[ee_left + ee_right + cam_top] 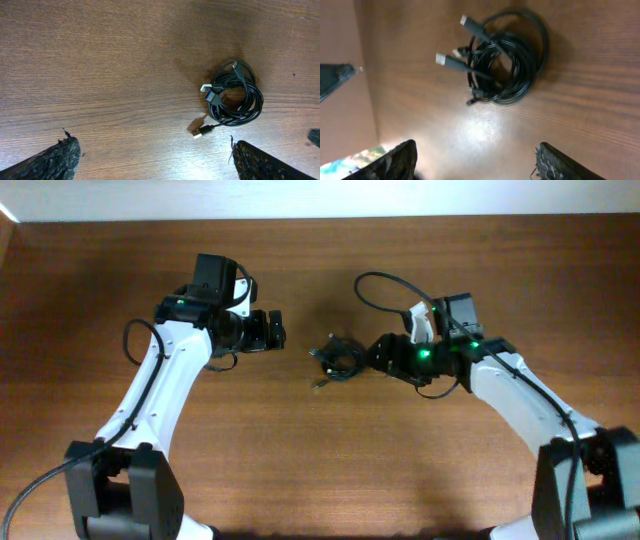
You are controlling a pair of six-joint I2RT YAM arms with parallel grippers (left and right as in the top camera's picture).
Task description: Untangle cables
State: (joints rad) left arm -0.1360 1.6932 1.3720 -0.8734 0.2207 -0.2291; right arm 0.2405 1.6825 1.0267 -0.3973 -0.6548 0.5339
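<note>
The cables (335,361) lie coiled just ahead of the right gripper (372,356) (jaws apart, empty), nearer it than the left gripper (277,330), also spread empty.

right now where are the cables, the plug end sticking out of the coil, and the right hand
cables (256,100), left wrist view, right side of the coil
plug end (198,134), left wrist view, its metal tip
right hand (476,147), right wrist view, midway between its fingertips
</note>
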